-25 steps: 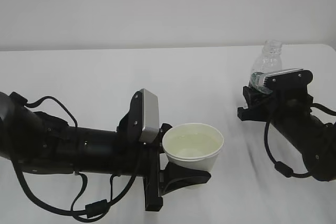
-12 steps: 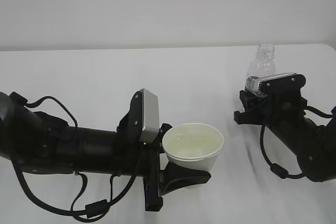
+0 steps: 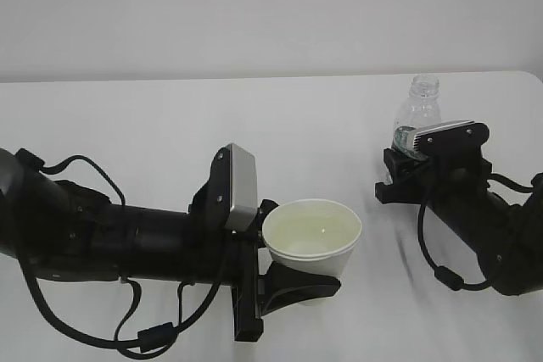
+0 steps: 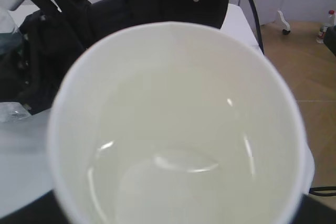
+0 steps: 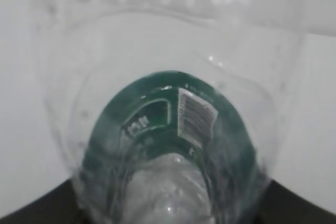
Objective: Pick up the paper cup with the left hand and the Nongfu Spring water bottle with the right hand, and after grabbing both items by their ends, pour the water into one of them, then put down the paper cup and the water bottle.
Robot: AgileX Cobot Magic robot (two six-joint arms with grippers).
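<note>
My left gripper (image 3: 307, 253) is shut on the white paper cup (image 3: 312, 235), which it holds upright low over the table in the front middle. In the left wrist view the cup (image 4: 173, 93) fills the frame, and clear water (image 4: 181, 174) lies in its bottom. To the right, my right gripper (image 3: 405, 167) is shut on the lower body of the Nongfu Spring water bottle (image 3: 418, 110). The bottle stands upright with its open neck on top. The right wrist view looks along the clear bottle (image 5: 173, 129) and its dark green label. The fingers of both grippers are partly hidden behind what they hold.
The white table (image 3: 170, 125) runs back to a pale wall, and its right corner (image 3: 530, 75) lies just behind the right arm. The left arm's thick black body and cables (image 3: 102, 235) lie across the front left. Wooden floor (image 4: 315, 77) shows beyond the table edge.
The right gripper has moved a little left and down with the bottle. The left arm and cup have not moved.
</note>
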